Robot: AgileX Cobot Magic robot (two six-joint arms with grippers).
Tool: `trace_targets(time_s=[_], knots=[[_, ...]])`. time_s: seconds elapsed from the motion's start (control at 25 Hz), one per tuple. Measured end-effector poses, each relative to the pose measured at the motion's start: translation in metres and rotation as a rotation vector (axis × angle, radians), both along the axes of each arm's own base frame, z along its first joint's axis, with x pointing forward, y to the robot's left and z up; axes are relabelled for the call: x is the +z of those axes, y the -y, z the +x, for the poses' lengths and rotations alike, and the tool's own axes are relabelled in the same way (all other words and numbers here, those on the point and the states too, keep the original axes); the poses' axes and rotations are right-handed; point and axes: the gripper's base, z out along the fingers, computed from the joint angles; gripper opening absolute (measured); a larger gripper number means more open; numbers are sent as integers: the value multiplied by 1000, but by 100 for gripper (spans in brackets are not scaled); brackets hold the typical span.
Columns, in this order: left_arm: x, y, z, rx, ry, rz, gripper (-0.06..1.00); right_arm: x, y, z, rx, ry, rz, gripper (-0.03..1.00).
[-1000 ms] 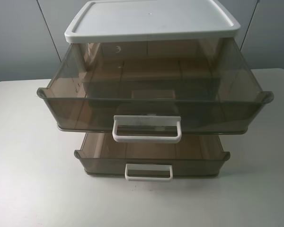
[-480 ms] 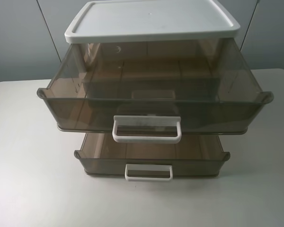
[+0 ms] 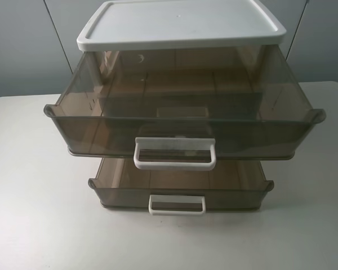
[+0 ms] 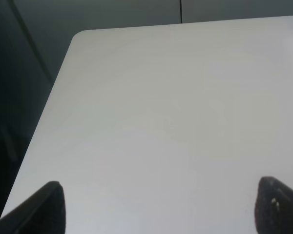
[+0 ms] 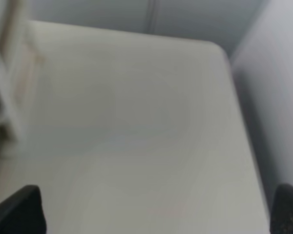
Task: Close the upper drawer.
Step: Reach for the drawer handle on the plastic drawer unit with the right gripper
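Observation:
The upper drawer [image 3: 183, 121] is smoky brown translucent plastic, pulled far out of the white-topped cabinet [image 3: 180, 23], with a wide white loop handle [image 3: 175, 152] on its front. It looks empty. Neither gripper shows in the exterior high view. In the left wrist view my left gripper [image 4: 158, 207] is open over bare table, only its two dark fingertips [image 4: 44, 207] showing. In the right wrist view my right gripper [image 5: 151, 209] is open over bare table, with a blurred part of the cabinet [image 5: 5, 73] at the frame's edge.
A shallower brown drawer [image 3: 180, 185] with a smaller white handle [image 3: 177, 204] is also pulled out below the upper one. The cabinet stands on a white table [image 3: 28, 202] whose edges and corners show in both wrist views. Grey wall panels stand behind.

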Motion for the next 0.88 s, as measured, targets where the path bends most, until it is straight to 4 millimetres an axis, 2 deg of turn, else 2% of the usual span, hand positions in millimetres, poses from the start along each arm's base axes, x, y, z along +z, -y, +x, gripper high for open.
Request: trace_targets(time_s=[0.16,0.32,0.64,0.88], knots=[[0,0,0,0,0,0,74,7,-32,26,232,-52,24,70],[0,0,0,0,0,0,74,13,-65,33,457,-90,45,70],[0,0,0,0,0,0,74,35,-117,4,797,-175,164,70],[0,0,0,0,0,0,74,23,-155,-13,887,-331,208,70]])
